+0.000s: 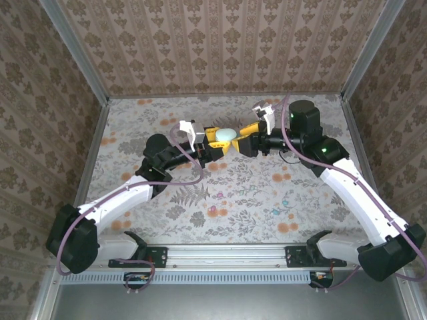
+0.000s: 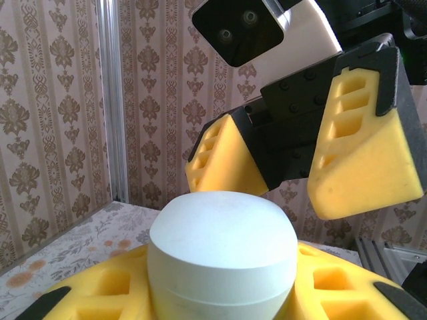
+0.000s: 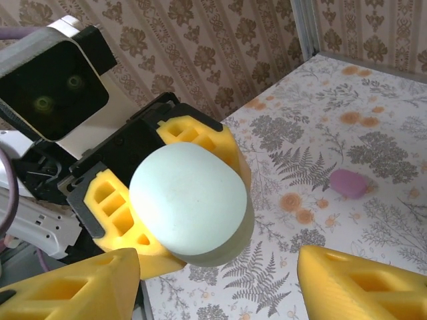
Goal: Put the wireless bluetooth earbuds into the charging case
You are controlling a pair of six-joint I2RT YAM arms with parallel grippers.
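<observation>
- where the two arms meet, toward 12 o'clock of the table's middle in the top view, the charging case (image 1: 225,135) is held off the cloth; it is pale mint and pebble-shaped; in the left wrist view the case (image 2: 222,257) shows its lid down, with a thin seam ringing it
- the left gripper (image 1: 217,143) is clamped on the case; in the right wrist view one yellow finger (image 3: 200,137) sits at the case's 12 o'clock and the other at its 8 o'clock
- the right gripper (image 1: 244,144) faces the case from 3 o'clock, jaws spread wide with nothing between them; in the left wrist view its fingers (image 2: 363,160) hang just beyond the case, at 12 to 2 o'clock, not touching it
- a small pink earbud (image 3: 349,182), as far as its shape tells, lies on the floral cloth (image 3: 373,100), at 3 o'clock of the case in the right wrist view, well apart from both grippers
</observation>
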